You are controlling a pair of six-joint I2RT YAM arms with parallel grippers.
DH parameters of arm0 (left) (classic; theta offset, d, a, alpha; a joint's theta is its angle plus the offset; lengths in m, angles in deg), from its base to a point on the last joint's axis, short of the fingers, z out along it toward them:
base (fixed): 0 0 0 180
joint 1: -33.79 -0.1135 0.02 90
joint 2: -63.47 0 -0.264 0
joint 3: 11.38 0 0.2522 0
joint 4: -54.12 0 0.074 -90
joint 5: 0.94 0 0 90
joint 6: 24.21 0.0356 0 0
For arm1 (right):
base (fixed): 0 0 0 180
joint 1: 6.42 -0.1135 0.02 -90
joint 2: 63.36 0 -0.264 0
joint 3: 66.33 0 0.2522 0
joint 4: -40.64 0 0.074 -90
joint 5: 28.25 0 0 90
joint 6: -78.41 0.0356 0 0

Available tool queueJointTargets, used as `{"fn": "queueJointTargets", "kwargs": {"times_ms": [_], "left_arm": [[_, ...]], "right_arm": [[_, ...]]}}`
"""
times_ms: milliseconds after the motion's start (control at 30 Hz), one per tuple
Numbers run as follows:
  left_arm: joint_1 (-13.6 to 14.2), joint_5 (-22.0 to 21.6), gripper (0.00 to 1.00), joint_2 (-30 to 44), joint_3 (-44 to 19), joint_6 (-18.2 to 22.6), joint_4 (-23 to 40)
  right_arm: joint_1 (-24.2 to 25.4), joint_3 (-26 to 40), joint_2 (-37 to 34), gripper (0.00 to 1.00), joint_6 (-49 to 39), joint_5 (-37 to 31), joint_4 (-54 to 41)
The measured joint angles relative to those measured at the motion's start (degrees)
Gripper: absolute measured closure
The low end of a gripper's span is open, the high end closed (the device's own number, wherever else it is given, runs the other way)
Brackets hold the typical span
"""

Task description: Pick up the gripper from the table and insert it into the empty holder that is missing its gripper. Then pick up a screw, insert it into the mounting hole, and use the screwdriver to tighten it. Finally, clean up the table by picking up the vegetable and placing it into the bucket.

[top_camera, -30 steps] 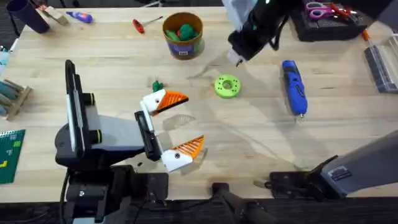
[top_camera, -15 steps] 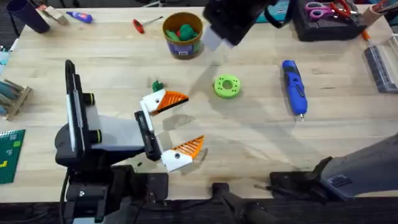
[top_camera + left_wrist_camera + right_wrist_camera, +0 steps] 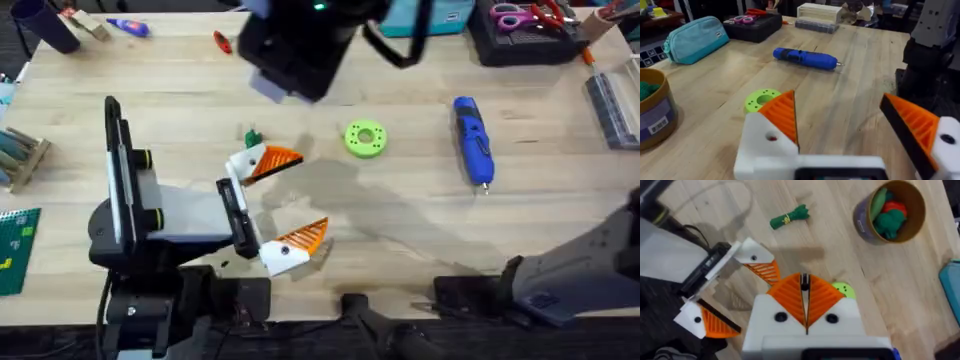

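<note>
While hanging high over the far-centre of the table, right gripper [image 3: 805, 311] blurs dark under the overhead cam; orange ribbed pads [image 3: 824, 299] pressed together tip to tip, a small black screw between them. Left gripper [image 3: 275, 203] rests low at near-left, spread wide, empty. Two white rounded mounts, both w/ orange wedge fingers fitted: far one [image 3: 272, 161] and near one [image 3: 300, 238], diagonal ribs, tapering to points. Which was the loose gripper and which holder was empty: can't tell.

Vegetable [image 3: 789, 216]: small dark-green lumpy toy w/ a yellow band, lying on bare wood just beyond the left gripper's far finger, also seen at [image 3: 251, 136]. Not touching anything.

Bucket [image 3: 891, 214]: round ochre tub, purple label on side, upright at far-centre, holding green and red toy pieces; from the left wrist cam, at [image 3: 653, 114]. Well apart from the vegetable.

Green ring disc [image 3: 365, 138], matte plastic, flat on table right of centre. Blue cylindrical screwdriver [image 3: 473, 140] lying further right, metal tip toward near side. Teal soft pouch [image 3: 696, 38] and black tray w/ scissors [image 3: 524, 30] at far right. Table [image 3: 420, 225]: pale wood planks, smooth.
</note>
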Motion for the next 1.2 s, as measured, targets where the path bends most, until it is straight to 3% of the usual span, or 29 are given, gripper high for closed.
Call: {"fn": "queueJointTargets", "kwargs": {"times_ms": [400, 1200], "left_arm": [[0.02, 0.00, 0.016, 0.00, 0.00, 0.00, 0.00], [0.02, 0.00, 0.016, 0.00, 0.00, 0.00, 0.00]], "right_arm": [[-4.18, 2.70, -3.18, 0.996, -2.49, 0.50, -1.86], [-6.99, 3.23, -10.07, 0.996, -10.00, 2.86, -4.73]]}}
